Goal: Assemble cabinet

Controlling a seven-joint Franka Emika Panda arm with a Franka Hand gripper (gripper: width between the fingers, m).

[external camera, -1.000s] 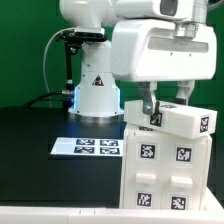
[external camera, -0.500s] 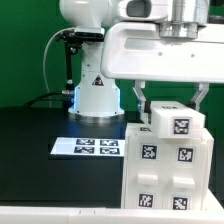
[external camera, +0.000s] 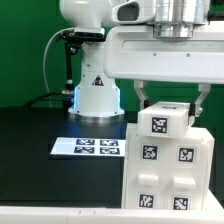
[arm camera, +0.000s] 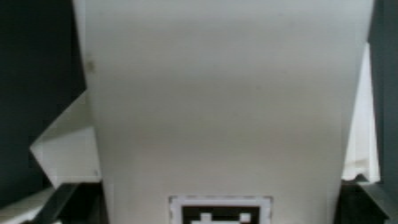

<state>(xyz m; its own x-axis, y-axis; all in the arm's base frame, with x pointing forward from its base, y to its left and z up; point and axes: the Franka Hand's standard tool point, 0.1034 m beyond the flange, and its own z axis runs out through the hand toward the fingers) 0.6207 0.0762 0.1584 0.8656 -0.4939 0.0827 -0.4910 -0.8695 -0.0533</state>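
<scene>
Your end effector [external camera: 170,98] points straight down, its two fingers [external camera: 141,98] clamped on either side of a white panel [external camera: 166,122]. You hold that panel level, resting on top of the cabinet [external camera: 168,170], tag facing outward. The wrist view is filled by the panel [arm camera: 217,100], one tag at its edge. The wrist sits squarely above, the arm rising out of frame. The cabinet stands at the worktop's [external camera: 40,135] front edge, toward the exterior view's right. The marker board [external camera: 87,147] lies flat just beside it, before the arm's base [external camera: 96,98].
</scene>
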